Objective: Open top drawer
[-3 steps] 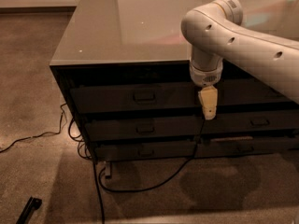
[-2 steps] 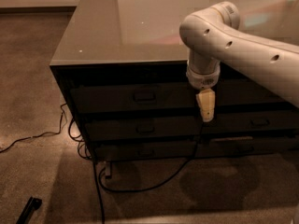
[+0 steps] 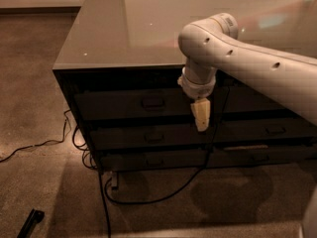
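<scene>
Centre frame, under the desk (image 3: 99,38) top, sits the top drawer (image 3: 119,104), looking shut, its small handle (image 3: 153,102) mid-front. Right of that handle the gripper (image 3: 201,117) hangs pointing down across the drawer's lower edge, nothing visibly held; open or closed, I cannot tell. Wide, rigid front, likely heavy on its runners: take the thin metal handle, which looks slippery, and pull straight

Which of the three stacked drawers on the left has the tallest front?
The top drawer, just under the tabletop; the middle drawer and bottom drawer are shallower. The gripper hangs right of the top drawer's handle, pointing down.
</scene>
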`<state>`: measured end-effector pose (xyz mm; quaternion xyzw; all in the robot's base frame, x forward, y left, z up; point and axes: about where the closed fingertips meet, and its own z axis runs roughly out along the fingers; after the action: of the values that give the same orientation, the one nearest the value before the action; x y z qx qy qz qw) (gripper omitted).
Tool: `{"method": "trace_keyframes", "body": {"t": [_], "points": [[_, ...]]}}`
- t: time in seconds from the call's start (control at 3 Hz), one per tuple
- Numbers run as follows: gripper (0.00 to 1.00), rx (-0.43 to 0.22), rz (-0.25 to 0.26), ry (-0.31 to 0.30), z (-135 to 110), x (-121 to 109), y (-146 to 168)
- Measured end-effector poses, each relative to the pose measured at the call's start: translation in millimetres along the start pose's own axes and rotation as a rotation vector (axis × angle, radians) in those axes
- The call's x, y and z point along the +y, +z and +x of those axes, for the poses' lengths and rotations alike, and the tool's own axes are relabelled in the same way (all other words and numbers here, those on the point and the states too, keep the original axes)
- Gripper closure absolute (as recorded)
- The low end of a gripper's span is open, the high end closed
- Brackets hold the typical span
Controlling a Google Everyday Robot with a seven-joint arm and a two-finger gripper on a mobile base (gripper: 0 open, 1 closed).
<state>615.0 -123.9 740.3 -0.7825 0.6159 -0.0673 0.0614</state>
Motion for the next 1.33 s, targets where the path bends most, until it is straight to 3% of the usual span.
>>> {"method": "trace_keyframes", "body": {"t": [0.33,0.67,1.0,1.33], "points": [[0.00,0.014,-0.038,-0.050,-9.5,-31.0,26.3],[0.00,0.005,-0.029,-0.047,-13.2,-40.2,27.0],[0.00,0.006,-0.061,-0.019,-6.5,-37.6,42.1],[0.00,0.030,-0.080,0.057,12.7,-43.1,60.4]]}}
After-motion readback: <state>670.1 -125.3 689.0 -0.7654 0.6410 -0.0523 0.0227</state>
